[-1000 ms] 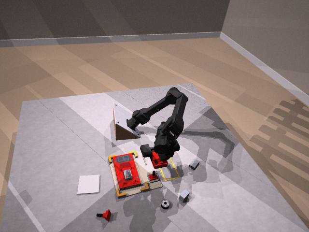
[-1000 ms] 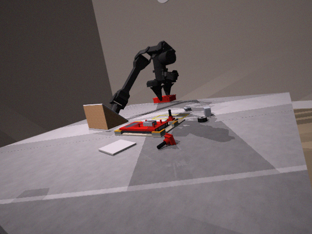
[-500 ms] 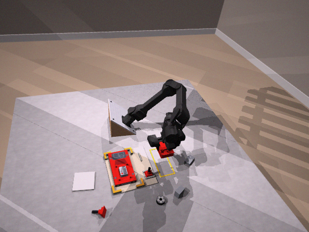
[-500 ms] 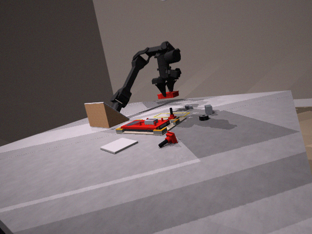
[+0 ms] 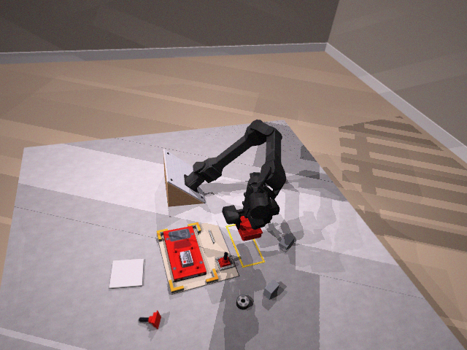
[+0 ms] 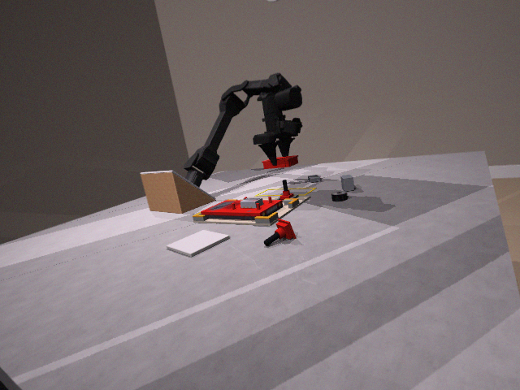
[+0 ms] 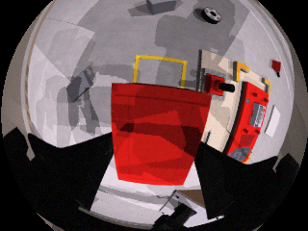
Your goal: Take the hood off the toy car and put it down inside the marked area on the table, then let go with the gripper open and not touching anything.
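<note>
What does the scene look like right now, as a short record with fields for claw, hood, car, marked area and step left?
claw: shut on the red hood
hood: held above the table, off the car
car: red, on its board, engine exposed
marked area: yellow outline beside the board, nothing inside it
hood versus area: over its far end
step left: lower the hood inside the outline, open, back away

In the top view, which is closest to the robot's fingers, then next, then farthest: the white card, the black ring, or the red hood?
1. Red hood, held in the gripper.
2. Black ring, nearer the camera, below the yellow outline.
3. White card, far left.
</note>
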Controlling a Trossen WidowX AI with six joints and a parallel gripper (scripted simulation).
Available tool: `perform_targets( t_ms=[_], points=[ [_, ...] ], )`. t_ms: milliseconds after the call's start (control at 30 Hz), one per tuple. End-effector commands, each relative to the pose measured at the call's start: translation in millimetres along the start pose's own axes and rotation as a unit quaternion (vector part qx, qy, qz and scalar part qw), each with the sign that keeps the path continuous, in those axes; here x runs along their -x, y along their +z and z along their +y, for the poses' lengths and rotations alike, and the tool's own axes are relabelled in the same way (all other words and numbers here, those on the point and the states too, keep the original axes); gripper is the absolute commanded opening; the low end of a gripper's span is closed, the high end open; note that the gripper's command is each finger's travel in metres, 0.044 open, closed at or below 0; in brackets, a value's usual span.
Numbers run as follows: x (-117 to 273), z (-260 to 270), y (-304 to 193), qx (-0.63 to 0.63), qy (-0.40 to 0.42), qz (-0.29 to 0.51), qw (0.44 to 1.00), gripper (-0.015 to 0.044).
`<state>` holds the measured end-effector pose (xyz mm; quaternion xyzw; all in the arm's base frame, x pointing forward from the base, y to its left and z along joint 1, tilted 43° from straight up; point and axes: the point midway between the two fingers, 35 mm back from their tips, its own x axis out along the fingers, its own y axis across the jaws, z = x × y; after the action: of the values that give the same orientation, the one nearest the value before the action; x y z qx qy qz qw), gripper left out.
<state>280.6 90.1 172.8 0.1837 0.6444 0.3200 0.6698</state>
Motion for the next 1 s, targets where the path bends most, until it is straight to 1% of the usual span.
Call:
perform_targets(
  t_ms=[0, 967],
  points=[
    [-4.2, 0.4, -0.3, -0.003, 0.003, 0.0, 1.0, 0.0],
    [-31.3, 0.6, 0.7, -0.003, 0.003, 0.0, 1.0, 0.0]
  ],
)
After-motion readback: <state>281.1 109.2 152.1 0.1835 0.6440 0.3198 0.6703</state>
